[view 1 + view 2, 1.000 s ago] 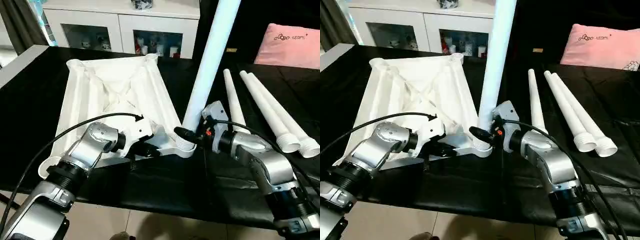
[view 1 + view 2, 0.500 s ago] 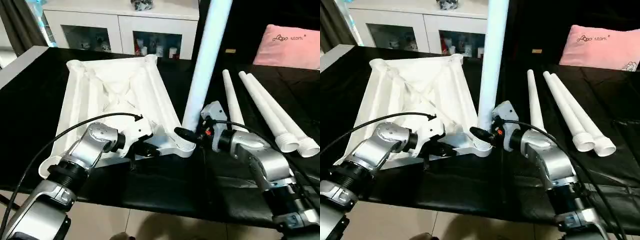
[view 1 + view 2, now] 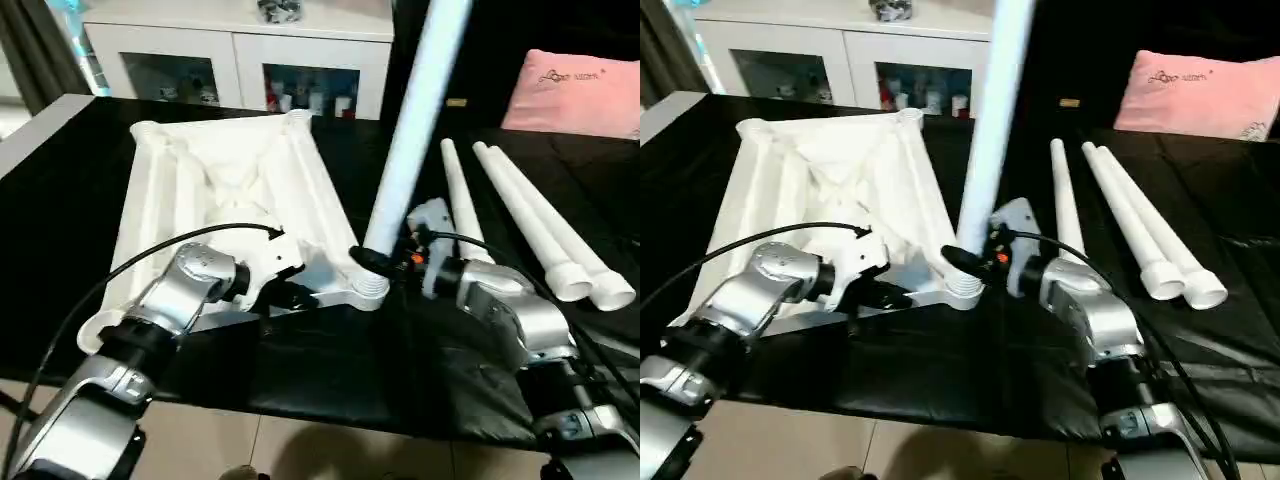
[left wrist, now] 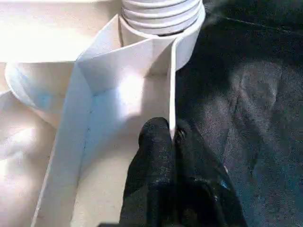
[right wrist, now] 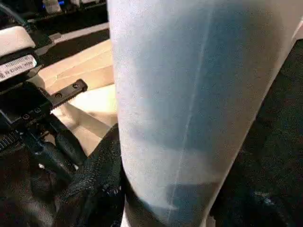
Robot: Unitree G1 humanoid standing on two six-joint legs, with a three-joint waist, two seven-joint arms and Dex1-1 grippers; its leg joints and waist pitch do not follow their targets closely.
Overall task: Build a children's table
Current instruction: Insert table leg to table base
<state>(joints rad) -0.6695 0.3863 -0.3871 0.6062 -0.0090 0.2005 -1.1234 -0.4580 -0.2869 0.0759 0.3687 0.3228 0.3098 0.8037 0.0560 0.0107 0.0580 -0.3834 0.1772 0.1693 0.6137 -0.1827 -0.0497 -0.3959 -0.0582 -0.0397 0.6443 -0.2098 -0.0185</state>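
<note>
Between the earlier frame and this one, the upright leg's lean has changed slightly, its top tipping a little more toward the robot's right, while its threaded foot stays in the same corner socket; the tabletop has not shifted on the cloth.

Item: white plastic rectangular tabletop, ribbed underside up, on a black-covered work surface. Position: in front of the robot's left side, near edge toward the robot. Turned over, presumably so the round corner sockets face up to take legs.

Item: long white tapered round leg, standing in the near right corner socket, slightly tilted, threads visible above the socket rim; judged not yet fully seated.

Item: right gripper, half closed around the base of that leg, just above the socket. Judged purpose: steadying and turning the leg into its thread.

Item: left gripper, pinched tight on the thin upright rim of the tabletop just beside the same socket. Judged purpose: bracing the top against the leg's twisting.

Item: three spare white tapered legs, lying side by side on the black cloth to the robot's right, well apart from the tabletop, threaded ends toward the robot.

Background: pink pillow; white glass-door cabinet.
</note>
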